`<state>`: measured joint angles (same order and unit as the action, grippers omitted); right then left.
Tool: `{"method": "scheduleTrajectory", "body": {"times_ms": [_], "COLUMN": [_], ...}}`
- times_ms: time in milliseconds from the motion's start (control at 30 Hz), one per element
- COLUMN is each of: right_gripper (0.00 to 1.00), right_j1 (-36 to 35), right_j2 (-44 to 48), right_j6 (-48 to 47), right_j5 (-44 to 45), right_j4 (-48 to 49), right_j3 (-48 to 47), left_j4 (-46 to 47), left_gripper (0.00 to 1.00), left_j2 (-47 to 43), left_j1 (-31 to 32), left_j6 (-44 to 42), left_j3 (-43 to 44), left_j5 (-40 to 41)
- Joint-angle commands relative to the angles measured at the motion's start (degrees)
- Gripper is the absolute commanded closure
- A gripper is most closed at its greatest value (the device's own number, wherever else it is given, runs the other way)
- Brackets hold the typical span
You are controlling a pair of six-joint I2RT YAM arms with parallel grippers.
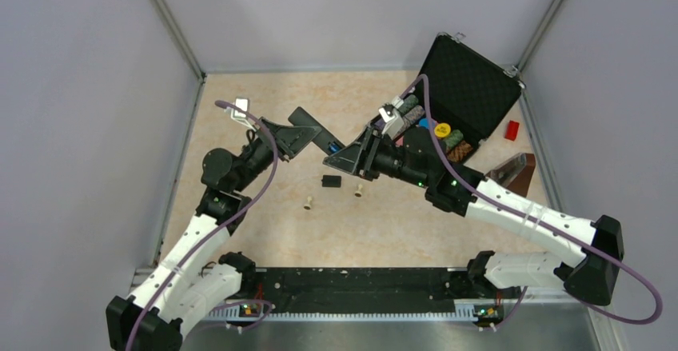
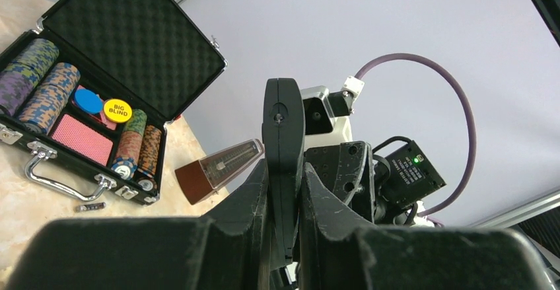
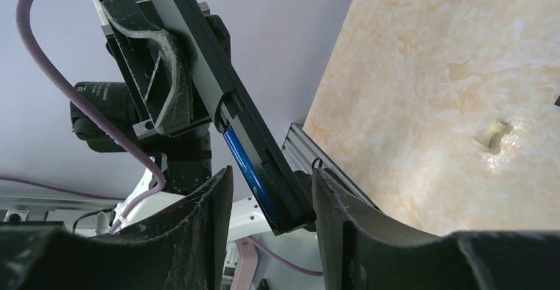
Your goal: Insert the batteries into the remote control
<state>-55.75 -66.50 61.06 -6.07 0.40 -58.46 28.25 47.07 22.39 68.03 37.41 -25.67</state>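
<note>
**A:** Where is the slim, flat black remote control [image 2: 282, 131]?

**B:** Off the table. It is clamped edge-on between the dark fingers of the left gripper [image 2: 285, 174], which grips it part-way along its length. One end sticks out past the fingertips towards the other arm

**A:** And the right gripper [image 3: 272, 184]?

**B:** Its jaws stand apart, one finger on each side of the remote's free end. In the right wrist view there is a clear gap between the remote and the finger on the left of the picture. The other finger is just beside the remote's corner, and I cannot tell whether it touches

**A:** Any cell in place?

**B:** A blue cylindrical battery [image 3: 245, 164] lies lengthwise in the remote's uncovered compartment, close to that free end. Whether it is one cell or two end to end, I cannot tell

**A:** The lid?

**B:** The small black rectangular back cover [image 1: 330, 181] lies flat on the beige marbled table [image 1: 384, 227], just below the two grippers in the top view. Two small beige pawn-shaped pegs [image 1: 307, 204] sit near it, one on either side and apart from it

**A:** Anything else?

**B:** An open black chip case [image 2: 132, 39] with a foam-lined lid stands at the far right of the table, beyond the right arm, with stacks of chips inside
</note>
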Motion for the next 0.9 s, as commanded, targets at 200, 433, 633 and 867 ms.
{"method": "scheduleTrajectory", "body": {"times_ms": [200, 433, 633, 867], "right_gripper": [0.28, 0.33, 0.45, 0.51], "right_j1": [-0.33, 0.02, 0.18, 0.25], "right_j2": [3.63, 6.3, 5.64, 4.96], "right_j6": [-2.42, 0.06, 1.14, 2.33], "right_j5": [-0.59, 4.22, 5.89, 8.09], "right_j4": [3.67, 4.37, 4.09, 3.99], "right_j3": [-0.56, 1.46, 1.22, 1.36], "left_j4": [3.44, 6.81, 9.02, 9.91], "left_gripper": [1.0, 1.0, 1.0, 1.0], "left_j2": [-0.15, 0.27, 0.44, 0.92], "left_j1": [0.11, 0.11, 0.11, 0.11], "left_j6": [-1.22, -1.62, -1.59, -2.1], "left_j3": [0.81, 0.42, -0.68, -1.04], "left_j5": [-0.16, -2.83, -3.97, -4.98]}}
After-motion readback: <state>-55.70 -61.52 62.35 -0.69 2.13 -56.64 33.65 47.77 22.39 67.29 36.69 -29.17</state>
